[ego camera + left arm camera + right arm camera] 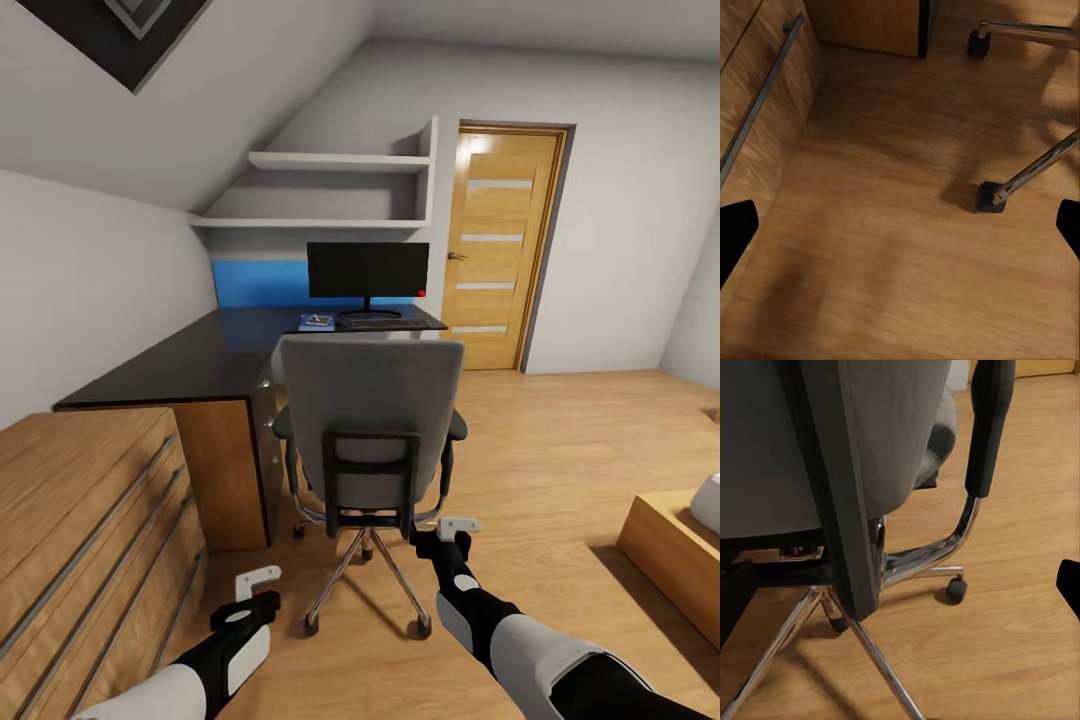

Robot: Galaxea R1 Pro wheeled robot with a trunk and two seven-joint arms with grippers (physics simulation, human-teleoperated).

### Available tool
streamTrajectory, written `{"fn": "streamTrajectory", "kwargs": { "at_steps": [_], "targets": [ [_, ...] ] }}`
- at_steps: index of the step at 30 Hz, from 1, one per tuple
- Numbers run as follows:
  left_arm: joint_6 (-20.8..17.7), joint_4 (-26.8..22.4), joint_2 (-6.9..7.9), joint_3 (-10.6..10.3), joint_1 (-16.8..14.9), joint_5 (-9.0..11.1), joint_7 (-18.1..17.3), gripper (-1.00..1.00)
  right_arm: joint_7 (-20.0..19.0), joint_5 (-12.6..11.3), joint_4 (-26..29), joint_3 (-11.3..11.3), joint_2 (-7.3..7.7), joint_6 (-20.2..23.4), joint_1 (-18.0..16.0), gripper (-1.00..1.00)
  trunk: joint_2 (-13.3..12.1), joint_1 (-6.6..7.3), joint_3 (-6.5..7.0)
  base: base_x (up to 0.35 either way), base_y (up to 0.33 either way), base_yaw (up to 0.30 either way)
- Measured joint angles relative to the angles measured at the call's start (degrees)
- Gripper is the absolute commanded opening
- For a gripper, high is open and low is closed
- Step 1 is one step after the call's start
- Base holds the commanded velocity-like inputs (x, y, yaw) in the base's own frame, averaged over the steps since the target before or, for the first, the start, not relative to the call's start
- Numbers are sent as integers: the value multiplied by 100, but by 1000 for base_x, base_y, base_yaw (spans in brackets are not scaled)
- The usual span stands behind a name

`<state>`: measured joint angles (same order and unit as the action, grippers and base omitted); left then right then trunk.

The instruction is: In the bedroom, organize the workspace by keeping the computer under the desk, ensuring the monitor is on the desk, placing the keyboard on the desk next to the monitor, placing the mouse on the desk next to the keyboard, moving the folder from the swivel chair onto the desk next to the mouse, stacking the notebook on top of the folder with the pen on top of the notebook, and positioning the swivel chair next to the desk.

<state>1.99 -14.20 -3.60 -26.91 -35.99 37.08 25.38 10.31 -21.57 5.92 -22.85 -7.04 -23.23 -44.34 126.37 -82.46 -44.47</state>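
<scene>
**Grey chair gets its nudge toward the desk**

Grey fabric swivel chair [368,430] with chrome five-star base sits at frame centre, its back to the camera, before the glossy black L-shaped desk [190,360]. The right gripper [452,533], released, hovers just behind the backrest's lower edge; the left gripper [252,592], also spread and empty, hangs lower left. Chair positioning appears in hand; next likely calls for gripping or pushing the backrest deskward.

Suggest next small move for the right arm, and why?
Probably ease the right tool forward onto the swivel chair back's lower edge. It hovers open just behind the chair, holding nothing, and the chair sits out from the desk, so it likely needs a grip before being pushed in.
</scene>
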Motion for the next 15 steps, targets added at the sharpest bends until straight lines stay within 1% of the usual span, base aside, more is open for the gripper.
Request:
{"fn": "streamTrajectory", "kwargs": {
  "at_steps": [1, 2, 3, 11, 15],
  "targets": [
    [-2, 5, -6, -1, 0, -1, 0, 100, 1, -2, 0, 1, -1, -21, 0, 100, 0, 0, 0, -21, 3, 0],
    [-1, 9, -10, -1, 2, -2, 0, 100, 2, -7, 0, 0, -3, -40, 0, 100, 0, 0, 0, -239, 1, 0],
    [-2, 18, -52, -3, 1, -1, 0, 100, 18, -36, 0, -3, -9, -52, 0, 100, 0, -2, 0, -258, 0, 0],
    [-7, 23, -94, -2, 0, 2, -1, 100, 26, -45, 0, 13, -16, -90, 0, 100, 0, -3, 0, -298, -23, 0],
    [6, 4, -91, 7, 2, 5, 43, 100, 23, -46, 1, 19, -15, -121, 0, 100, 0, 0, 0, -32, -9, 0]
  ]
}}
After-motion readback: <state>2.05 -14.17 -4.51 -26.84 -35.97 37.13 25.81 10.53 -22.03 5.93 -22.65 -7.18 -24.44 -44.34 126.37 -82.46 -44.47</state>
